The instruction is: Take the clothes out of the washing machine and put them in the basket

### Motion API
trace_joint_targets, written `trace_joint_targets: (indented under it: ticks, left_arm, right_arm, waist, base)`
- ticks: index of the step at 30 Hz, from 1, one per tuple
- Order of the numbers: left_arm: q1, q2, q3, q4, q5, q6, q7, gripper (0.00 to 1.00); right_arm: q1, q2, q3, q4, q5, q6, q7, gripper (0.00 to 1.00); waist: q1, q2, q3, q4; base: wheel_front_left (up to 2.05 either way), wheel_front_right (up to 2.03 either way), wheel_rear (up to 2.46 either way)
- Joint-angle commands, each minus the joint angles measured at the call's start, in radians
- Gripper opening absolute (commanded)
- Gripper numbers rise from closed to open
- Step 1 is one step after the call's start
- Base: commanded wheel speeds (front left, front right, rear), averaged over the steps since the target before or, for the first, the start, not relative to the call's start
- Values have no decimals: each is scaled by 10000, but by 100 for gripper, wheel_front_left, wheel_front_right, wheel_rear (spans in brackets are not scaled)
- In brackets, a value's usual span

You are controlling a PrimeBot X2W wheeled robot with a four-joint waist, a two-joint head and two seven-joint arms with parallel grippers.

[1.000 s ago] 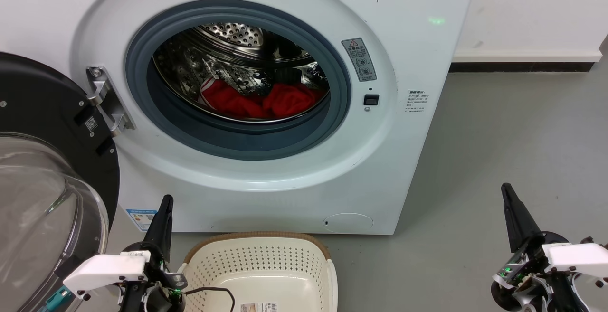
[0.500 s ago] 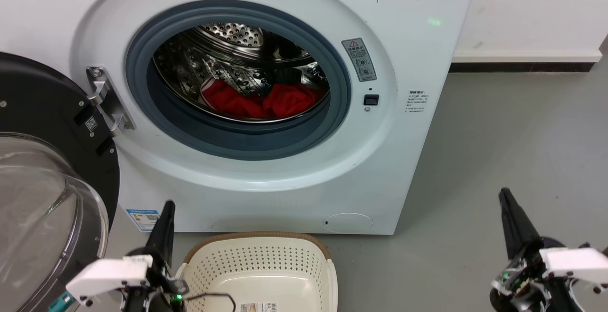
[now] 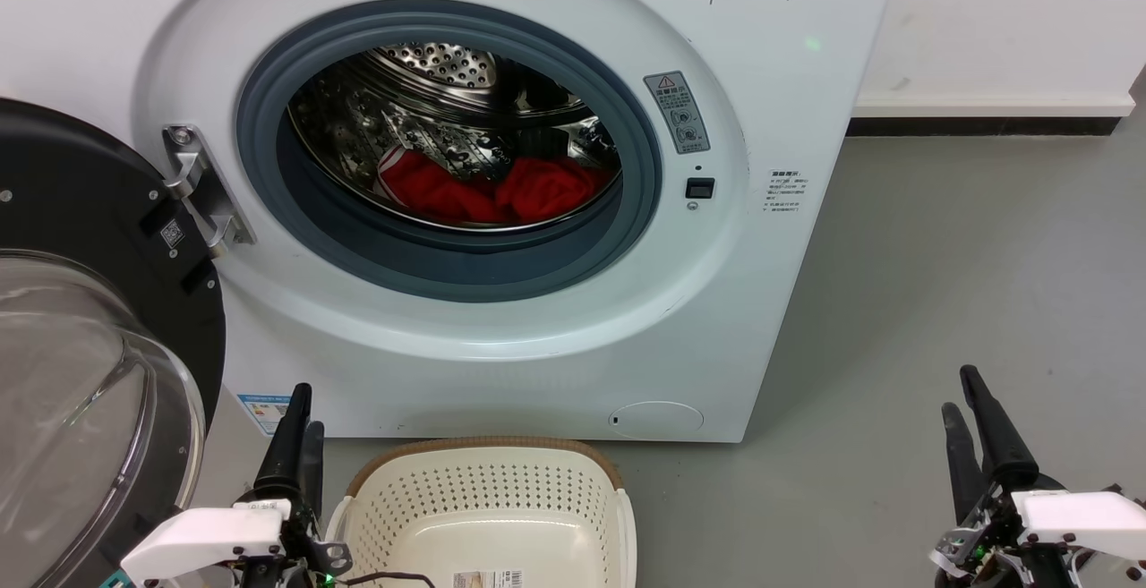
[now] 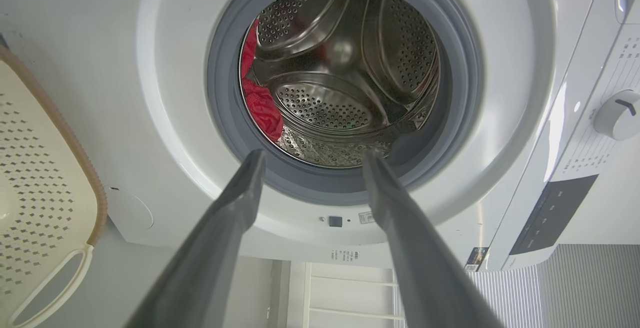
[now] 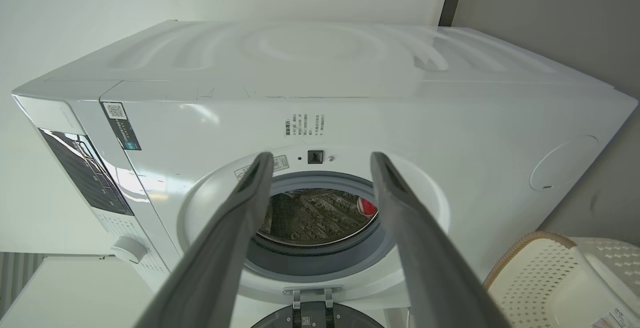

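Note:
The washing machine [image 3: 761,78] stands with its door swung open. Red clothes [image 3: 483,190] lie bunched low in the steel drum, with a white-striped edge at their left. The cream basket [image 3: 483,481] sits on the floor right below the porthole. My left gripper [image 3: 304,407] is open at the basket's left, well short of the drum. My right gripper [image 3: 960,391] is open over the floor at the lower right. In the left wrist view, the left gripper [image 4: 314,154] frames the drum and the clothes [image 4: 262,111]. The right gripper [image 5: 321,157] frames the porthole, with a bit of the clothes [image 5: 367,207].
The open door [image 3: 98,319], black-rimmed with bulging glass, fills the left side close to my left arm. Grey floor [image 3: 967,257] stretches to the right of the machine. A white wall with a dark skirting [image 3: 985,125] runs behind. The basket's rim [image 5: 530,240] shows at lower right.
Both grippers have sunk lower in the head view and opened, so two separate fingers now show on each. The clothes and the basket have not moved.

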Motion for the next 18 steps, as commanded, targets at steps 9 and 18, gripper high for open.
trace_joint_targets:
  ticks: [9, 18]
  left_arm:
    - [-38, 22, 322, -241, 953, -11, -455, 100]
    - [-65, 24, 851, -672, 2297, 242, -815, 100]
  right_arm:
    - [-20, -47, -167, -247, -1295, 2, -435, 100]
    - [16, -56, -250, -679, -3850, 2, -798, 100]
  waist:
    - [0, 0, 5, -9]
    - [0, 0, 35, -18]
  base:
    - [0, 0, 0]
    - [0, 0, 0]
